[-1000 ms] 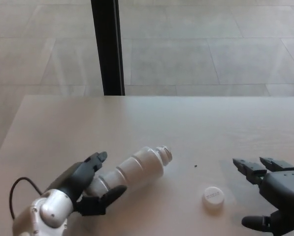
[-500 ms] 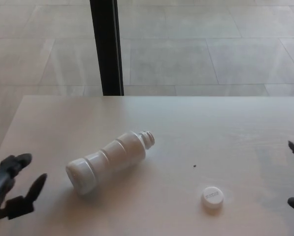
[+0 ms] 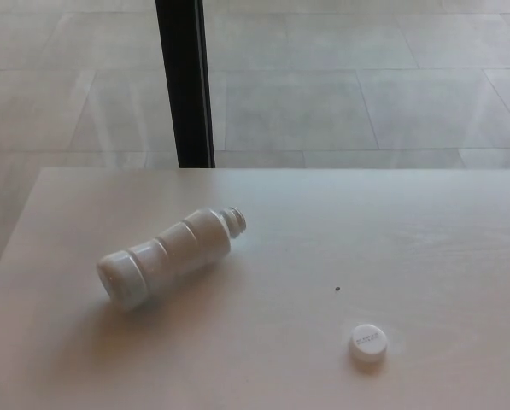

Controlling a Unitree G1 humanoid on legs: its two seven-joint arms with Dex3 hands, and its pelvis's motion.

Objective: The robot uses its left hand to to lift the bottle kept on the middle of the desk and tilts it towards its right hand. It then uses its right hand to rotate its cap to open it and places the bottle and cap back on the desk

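A white ribbed bottle (image 3: 167, 254) lies on its side on the pale wooden desk (image 3: 323, 231), left of the middle. Its open neck points up and to the right, its base toward the front left. The white cap (image 3: 368, 342) sits apart from it on the desk at the front right, top side up. Neither of my hands shows in the head view.
A black vertical post (image 3: 184, 81) stands behind the desk's far edge, left of centre. Beyond it is a grey tiled floor (image 3: 366, 85). A tiny dark speck (image 3: 337, 288) lies on the desk between bottle and cap.
My left hand let go of the bottle and withdrew out of view to the left; my right hand left at the right. The bottle rolled left and farther back.
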